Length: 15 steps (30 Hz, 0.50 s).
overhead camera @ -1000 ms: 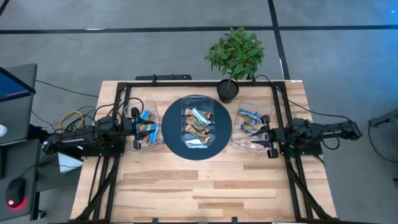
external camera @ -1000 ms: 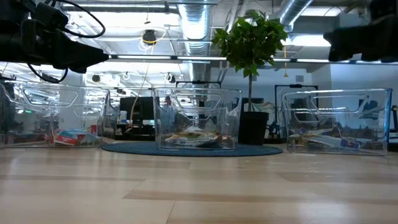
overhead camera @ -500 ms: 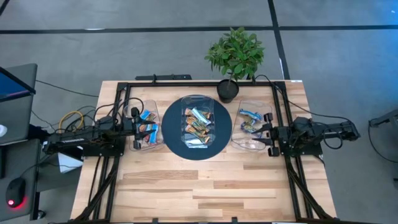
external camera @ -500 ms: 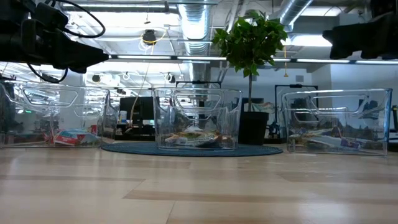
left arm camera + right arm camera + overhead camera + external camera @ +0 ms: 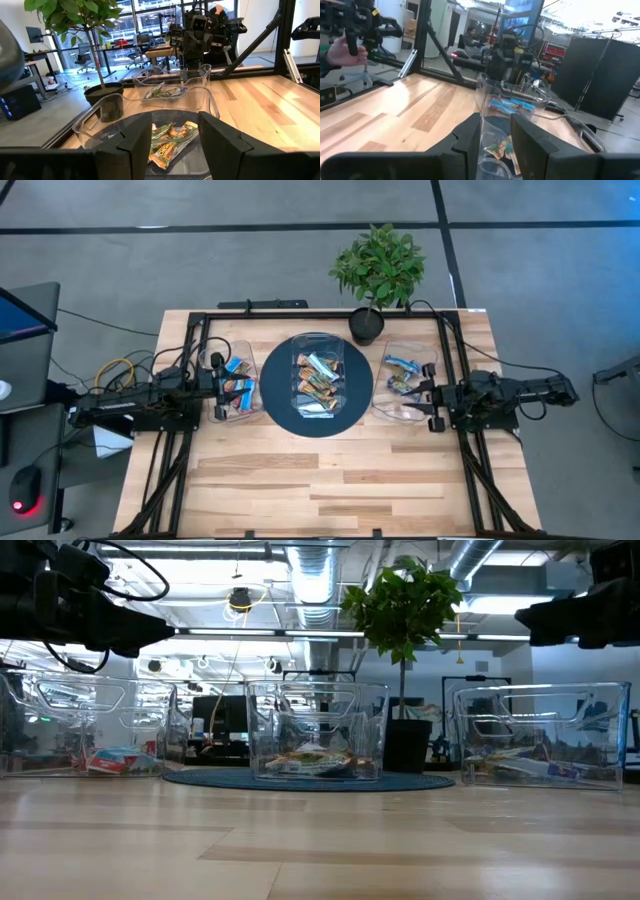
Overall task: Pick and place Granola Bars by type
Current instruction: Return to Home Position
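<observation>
The left gripper [image 5: 216, 387] hovers over the outer end of the left bin [image 5: 100, 710], clear of the table [image 5: 330, 480]. Its fingers [image 5: 131, 150] stand well apart and hold nothing. The right gripper [image 5: 433, 406] hovers over the outer edge of the right bin [image 5: 540, 715]. Its fingers [image 5: 470, 140] are parted by a narrower gap and are also empty. In the low view, both arms sit above the level of the bin rims, one at each upper corner.

Three clear bins stand in a row across the table. The middle bin [image 5: 318, 710] rests on a round dark mat [image 5: 272, 406]. Every one of the bars [image 5: 318, 377] in view lies inside a bin:
- Left bin: wrappers in blue and red.
- Middle bin: wrappers in green, yellow and orange-brown.
- Right bin: a few bars, in blue and yellow-green.

A plant [image 5: 380, 265] in a dark pot [image 5: 367, 326] stands at the far edge, behind the gap between the middle and right bins.

In the right wrist view, a person's hand [image 5: 340, 50] beyond the table grips a dark handle.
</observation>
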Motion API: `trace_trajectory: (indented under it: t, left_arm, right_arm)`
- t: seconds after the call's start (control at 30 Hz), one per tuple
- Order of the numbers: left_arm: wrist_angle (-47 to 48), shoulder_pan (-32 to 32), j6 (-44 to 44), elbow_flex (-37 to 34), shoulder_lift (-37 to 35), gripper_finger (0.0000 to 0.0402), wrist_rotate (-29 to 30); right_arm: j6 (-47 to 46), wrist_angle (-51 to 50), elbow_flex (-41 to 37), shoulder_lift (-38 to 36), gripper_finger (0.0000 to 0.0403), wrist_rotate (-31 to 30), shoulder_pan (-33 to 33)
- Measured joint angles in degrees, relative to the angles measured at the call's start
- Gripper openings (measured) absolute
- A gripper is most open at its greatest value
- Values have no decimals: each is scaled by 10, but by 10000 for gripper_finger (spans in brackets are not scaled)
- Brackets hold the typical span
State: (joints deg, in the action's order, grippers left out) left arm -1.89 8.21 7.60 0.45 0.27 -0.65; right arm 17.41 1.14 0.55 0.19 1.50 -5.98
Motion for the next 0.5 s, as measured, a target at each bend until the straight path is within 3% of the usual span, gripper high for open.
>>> trace_trajectory:
  t: [0.5]
  left_arm:
    - [0, 0, -5, 0, 0, 155, 0]
  right_arm:
    - [-34, -5, -1, 0, 102, -9, 0]
